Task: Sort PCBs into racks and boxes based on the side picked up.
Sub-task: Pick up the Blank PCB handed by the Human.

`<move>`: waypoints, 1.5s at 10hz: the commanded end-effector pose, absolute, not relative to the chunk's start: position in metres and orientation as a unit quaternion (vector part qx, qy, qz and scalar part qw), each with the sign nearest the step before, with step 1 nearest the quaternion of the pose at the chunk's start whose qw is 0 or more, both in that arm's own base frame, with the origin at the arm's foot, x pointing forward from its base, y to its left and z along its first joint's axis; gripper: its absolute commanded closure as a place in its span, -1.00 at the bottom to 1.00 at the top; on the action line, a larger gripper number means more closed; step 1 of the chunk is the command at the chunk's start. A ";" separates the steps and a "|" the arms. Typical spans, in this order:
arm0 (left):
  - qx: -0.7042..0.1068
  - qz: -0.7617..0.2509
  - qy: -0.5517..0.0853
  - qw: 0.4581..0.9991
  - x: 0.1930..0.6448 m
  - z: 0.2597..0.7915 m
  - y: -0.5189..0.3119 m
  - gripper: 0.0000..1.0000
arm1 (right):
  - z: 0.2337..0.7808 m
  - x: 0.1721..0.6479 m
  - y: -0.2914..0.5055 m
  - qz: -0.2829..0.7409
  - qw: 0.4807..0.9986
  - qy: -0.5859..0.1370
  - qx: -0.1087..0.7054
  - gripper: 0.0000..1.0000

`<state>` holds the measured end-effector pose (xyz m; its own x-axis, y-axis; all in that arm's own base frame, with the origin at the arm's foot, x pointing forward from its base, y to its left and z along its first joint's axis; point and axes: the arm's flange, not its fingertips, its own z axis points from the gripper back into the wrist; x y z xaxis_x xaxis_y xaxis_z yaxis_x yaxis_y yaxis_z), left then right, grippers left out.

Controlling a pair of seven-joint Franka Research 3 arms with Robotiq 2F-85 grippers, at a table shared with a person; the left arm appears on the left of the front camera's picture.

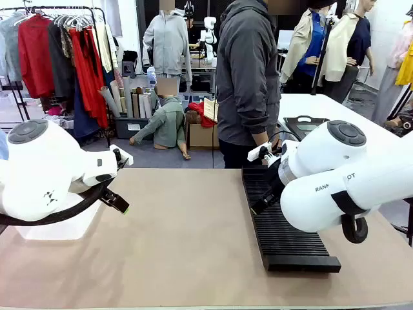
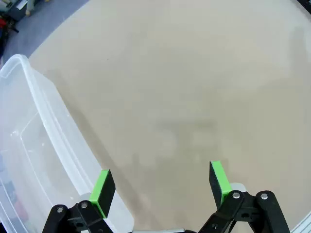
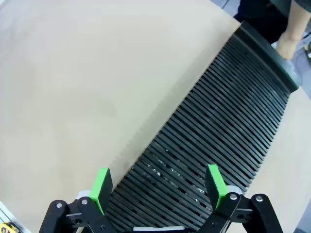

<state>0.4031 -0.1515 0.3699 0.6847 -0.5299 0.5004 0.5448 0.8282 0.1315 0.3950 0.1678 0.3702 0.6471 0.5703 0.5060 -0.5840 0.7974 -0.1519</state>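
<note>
The long black ribbed rack [image 1: 284, 226] lies on the right half of the table, running away from me. My right gripper [image 3: 158, 187] hangs open and empty just above the rack's [image 3: 218, 121] near part, and it shows over the rack [image 1: 261, 205] in the front view too. The clear box [image 2: 29, 141] stands at the table's left, under my left arm. My left gripper [image 2: 160, 187] is open and empty over bare table beside the box's rim; the front view has it at the left [image 1: 115, 199]. The PCBs are out of view.
A person in a grey hooded jacket [image 1: 248, 77] stands at the far edge, one hand [image 3: 289, 41] close to the rack's far end. The tan tabletop [image 1: 187, 239] stretches bare between box and rack.
</note>
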 end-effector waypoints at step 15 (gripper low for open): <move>-0.016 -0.298 -0.260 0.919 0.406 0.380 -0.152 -1.00 | 0.384 0.395 0.166 0.317 0.905 -0.281 0.024 -1.00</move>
